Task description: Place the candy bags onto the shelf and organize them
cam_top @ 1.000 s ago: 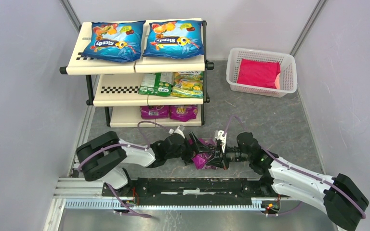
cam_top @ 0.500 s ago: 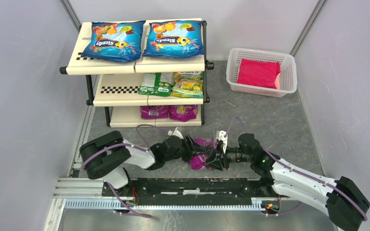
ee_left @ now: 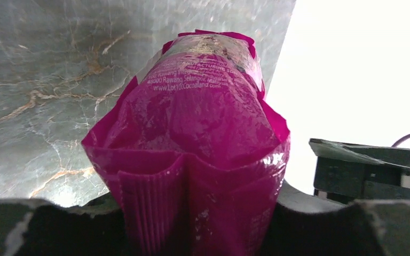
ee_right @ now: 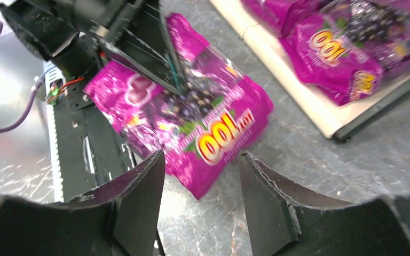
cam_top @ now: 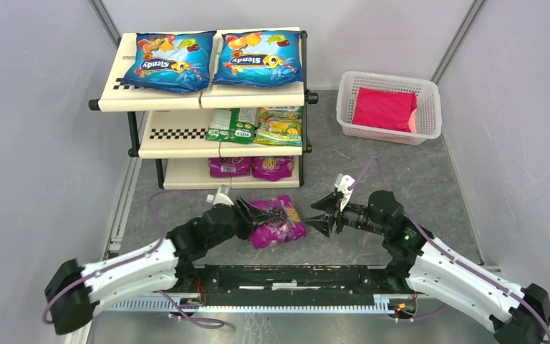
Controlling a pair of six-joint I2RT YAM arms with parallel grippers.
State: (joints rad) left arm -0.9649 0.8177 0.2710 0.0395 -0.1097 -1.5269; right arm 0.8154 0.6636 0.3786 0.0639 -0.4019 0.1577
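Left gripper [cam_top: 256, 213] is clamped tight on the crimped end seam of a purple bag [cam_top: 281, 226], near the middle of the bench's [cam_top: 401, 172] near edge. The bag juts out of the jaws toward the right, grape print up. Its free end seems to hang above the bench, though the wrist view is too close to be sure. Right gripper [cam_top: 321, 215] sits just right of the bag without touching it. It points left at the bag with its jaws spread wide and nothing between them.

The shelf [cam_top: 179, 147] stands toward the far-left corner, its tiers stepping down toward the near edge. On the top tier the left blue bag [cam_top: 168, 61] and right blue bag [cam_top: 259, 57] lie flat side by side, edges meeting. On the middle tier the left green bag [cam_top: 233, 125] and right green bag [cam_top: 281, 126] lie touching at the right end. On the bottom tier the left shelf purple [cam_top: 229, 166] and right shelf purple [cam_top: 273, 167] lie side by side, also at the right end, partly tucked under the tier above.

A basket [cam_top: 383, 135] stands at the far-right corner, well apart from the shelf, with a red packet [cam_top: 384, 109] lying flat inside it
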